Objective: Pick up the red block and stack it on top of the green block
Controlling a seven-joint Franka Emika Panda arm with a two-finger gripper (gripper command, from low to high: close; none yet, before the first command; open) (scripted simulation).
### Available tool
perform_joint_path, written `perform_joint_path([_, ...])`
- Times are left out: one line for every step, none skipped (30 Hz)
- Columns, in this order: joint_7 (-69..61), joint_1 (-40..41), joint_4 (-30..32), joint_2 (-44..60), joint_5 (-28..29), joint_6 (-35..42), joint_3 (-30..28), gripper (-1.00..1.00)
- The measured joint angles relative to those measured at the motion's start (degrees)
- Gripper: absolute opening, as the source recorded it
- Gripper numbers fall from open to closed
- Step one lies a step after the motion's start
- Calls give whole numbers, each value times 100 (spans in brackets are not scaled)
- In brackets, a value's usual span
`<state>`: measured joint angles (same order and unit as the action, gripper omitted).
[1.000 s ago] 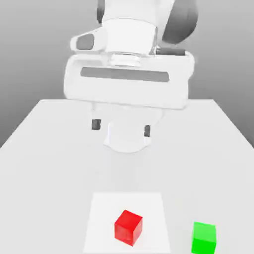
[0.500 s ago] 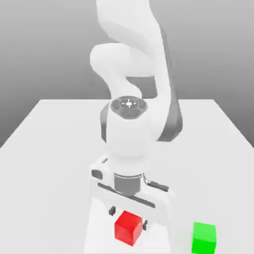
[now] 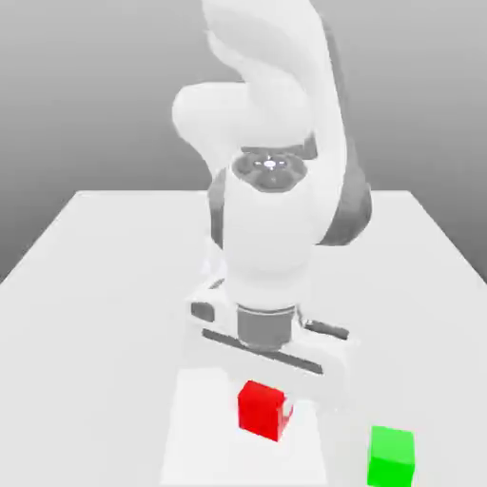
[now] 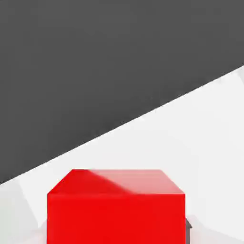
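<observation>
Gripper (image 3: 264, 411) holds red block (image 3: 261, 410), apparently rigid and light; grasp opposite side faces, centred.

Simulated robotics workspace, rendered rather than photographed. A broad, plain, pale-grey rectangular bench (image 3: 105, 314) stands before a smooth grey gradient backdrop (image 3: 86, 95). A white jointed robot arm with dark-grey joint covers (image 3: 269, 224) reaches over a flat white square patch (image 3: 204, 447); a solid red block (image 3: 261, 411) and a bright-green block (image 3: 391, 457) serve as simple test pieces.
</observation>
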<state>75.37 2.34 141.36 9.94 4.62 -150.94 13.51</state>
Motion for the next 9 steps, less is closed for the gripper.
perform_joint_path([-40, -139, -130, 7, 31, 128, 144, -100])
perform_joint_path([-50, -290, -284, 113, 116, 188, 263, -100])
perform_joint_path([-6, -425, -399, 288, 242, 137, 298, -100])
perform_joint_path([62, -524, -464, 479, 368, 20, 274, -100])
perform_joint_path([142, -604, -502, 677, 496, -130, 220, -100])
perform_joint_path([224, -685, -527, 879, 619, -298, 143, 100])
perform_joint_path([224, -685, -527, 879, 619, -298, 143, 100])
perform_joint_path([224, -685, -527, 879, 619, -298, 143, 100])
perform_joint_path([224, -685, -527, 879, 619, -298, 143, 100])
